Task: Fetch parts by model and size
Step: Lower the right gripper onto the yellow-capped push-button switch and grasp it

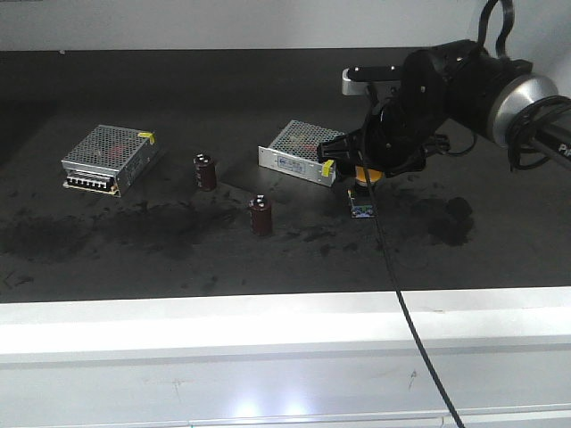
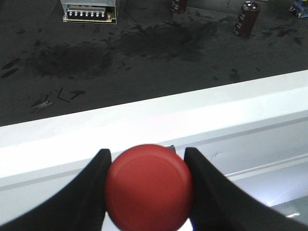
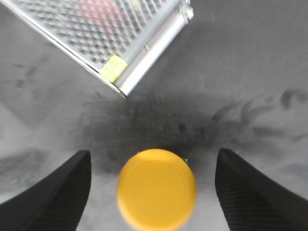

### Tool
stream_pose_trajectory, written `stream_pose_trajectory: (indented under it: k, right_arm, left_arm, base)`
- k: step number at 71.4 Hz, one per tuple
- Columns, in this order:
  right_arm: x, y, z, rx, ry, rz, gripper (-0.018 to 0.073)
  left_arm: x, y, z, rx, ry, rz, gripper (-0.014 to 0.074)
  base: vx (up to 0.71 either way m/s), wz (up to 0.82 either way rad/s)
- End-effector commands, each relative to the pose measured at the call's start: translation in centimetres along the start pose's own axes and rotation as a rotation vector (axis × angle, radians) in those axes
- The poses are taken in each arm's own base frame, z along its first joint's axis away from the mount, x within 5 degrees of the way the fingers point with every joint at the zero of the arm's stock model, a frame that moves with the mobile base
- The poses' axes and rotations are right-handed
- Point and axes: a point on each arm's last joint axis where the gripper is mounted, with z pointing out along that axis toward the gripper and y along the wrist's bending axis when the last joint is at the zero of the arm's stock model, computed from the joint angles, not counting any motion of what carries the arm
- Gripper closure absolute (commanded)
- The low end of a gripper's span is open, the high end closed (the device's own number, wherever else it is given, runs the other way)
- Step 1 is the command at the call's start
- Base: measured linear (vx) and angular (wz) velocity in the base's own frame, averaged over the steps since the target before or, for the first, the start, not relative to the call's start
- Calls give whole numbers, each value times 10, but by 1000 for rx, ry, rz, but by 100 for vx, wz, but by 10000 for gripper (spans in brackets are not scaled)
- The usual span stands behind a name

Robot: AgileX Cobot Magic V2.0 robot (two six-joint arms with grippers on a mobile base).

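Right gripper [image 3: 153, 159]: fingers [image 3: 55, 192] spread wide, touching nothing. The yellow-capped switch [image 3: 157, 188] stood between them on the dark mat [image 1: 178, 250], just off the front right corner of the centre mesh box [image 1: 299, 152].

Left gripper [image 2: 148, 154]: you had its fingers [image 2: 91, 192] clamped on the cap of the red-capped switch [image 2: 149, 190]. It was held over the white ledge [image 2: 144, 120], well to the near side of that box.

Labels:
- The centre mesh box carried a yellow sticker [image 3: 113, 67] and a white side label, with print too small to read.
- The right arm [image 1: 482, 80] showed no readable lettering.

Two dark brown cylinders [image 1: 205, 171] stood left of the box, and a second mesh box [image 1: 109, 159] farther left.
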Motion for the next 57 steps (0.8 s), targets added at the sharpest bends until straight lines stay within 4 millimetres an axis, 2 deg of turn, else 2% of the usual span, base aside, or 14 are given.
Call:
stream_pose_trajectory:
  k: [1, 11, 22, 29, 44, 51, 57]
  right_arm:
    - [-14, 1, -28, -14, -116, 10, 63]
    - [-13, 1, -26, -8, -100, 8, 193]
    - [-9, 1, -25, -9, -49, 17, 437]
    - [-6, -1, -33, 6, -39, 3, 576]
    - [8, 0, -66, -11, -104, -94, 570]
    - [27, -5, -84, -27, -200, -69, 569]
    - [51, -10, -96, -29, -275, -71, 569]
  left_arm:
    - [-12, -2, -4, 16, -86, 1, 603]
    - [-12, -2, -4, 16, -86, 1, 603]
    - [-12, -2, -4, 16, -86, 1, 603]
    - [-12, -2, -4, 16, -86, 1, 603]
    - [-12, -2, -4, 16, -86, 1, 603]
    - [-12, -2, -4, 16, -86, 1, 603]
    - [-12, -2, -4, 16, -86, 1, 603]
  base:
    - [0, 0]
    - [0, 0]
    - [0, 0]
    - [0, 0]
    - [0, 0]
    - [0, 0]
    - [0, 0]
